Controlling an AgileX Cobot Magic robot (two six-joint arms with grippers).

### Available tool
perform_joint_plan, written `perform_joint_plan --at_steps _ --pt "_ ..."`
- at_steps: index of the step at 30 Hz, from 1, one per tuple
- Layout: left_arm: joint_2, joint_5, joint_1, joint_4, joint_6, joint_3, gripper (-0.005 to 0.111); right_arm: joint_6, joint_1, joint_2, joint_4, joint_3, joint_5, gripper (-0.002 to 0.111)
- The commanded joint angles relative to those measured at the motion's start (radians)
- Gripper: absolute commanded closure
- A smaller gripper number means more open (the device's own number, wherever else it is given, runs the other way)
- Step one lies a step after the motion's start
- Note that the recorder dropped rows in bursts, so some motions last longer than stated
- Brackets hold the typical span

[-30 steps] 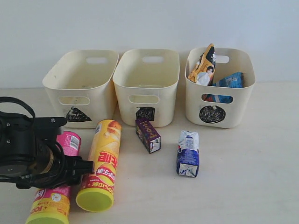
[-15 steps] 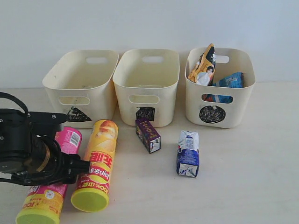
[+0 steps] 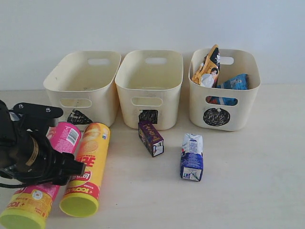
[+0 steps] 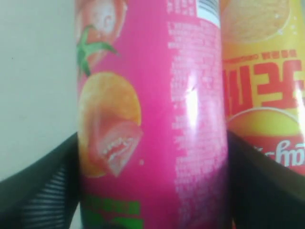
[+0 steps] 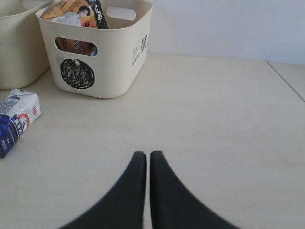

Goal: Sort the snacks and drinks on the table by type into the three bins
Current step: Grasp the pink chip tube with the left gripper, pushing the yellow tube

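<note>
Two down (orange bag, blue bag in circle bin): my left gripper clasps pink tube beside yellow tube; purple carton, blue carton wait on table. Right gripper closed, empty.

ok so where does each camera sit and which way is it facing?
Exterior: in front of the pale beige table, slightly raised, facing three cream plastic bins by the wall; left arm shows.
Left wrist: on the left arm, close on the pink chip tube clamped in the left gripper.
Right wrist: low over the table, facing the circle-marked bin and blue and white box carton; shut right gripper shows.
Shared: exterior and right wrist both see that bin and carton.
</note>
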Motion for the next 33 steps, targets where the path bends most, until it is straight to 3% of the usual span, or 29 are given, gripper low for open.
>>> perform_joint_plan --at_steps 1,28,33 --pt "-0.007 -0.013 0.002 -0.022 0.027 0.003 0.103 -0.003 0.0 -0.004 0.001 0.004 -0.005 0.108" --pt "-0.007 -0.012 0.002 -0.019 0.042 0.003 0.103 -0.003 0.0 -0.004 -0.004 0.004 -0.008 0.108" --pt "-0.007 0.046 0.002 -0.012 0.045 0.003 0.103 -0.003 0.0 -0.004 -0.004 0.004 -0.008 0.108"
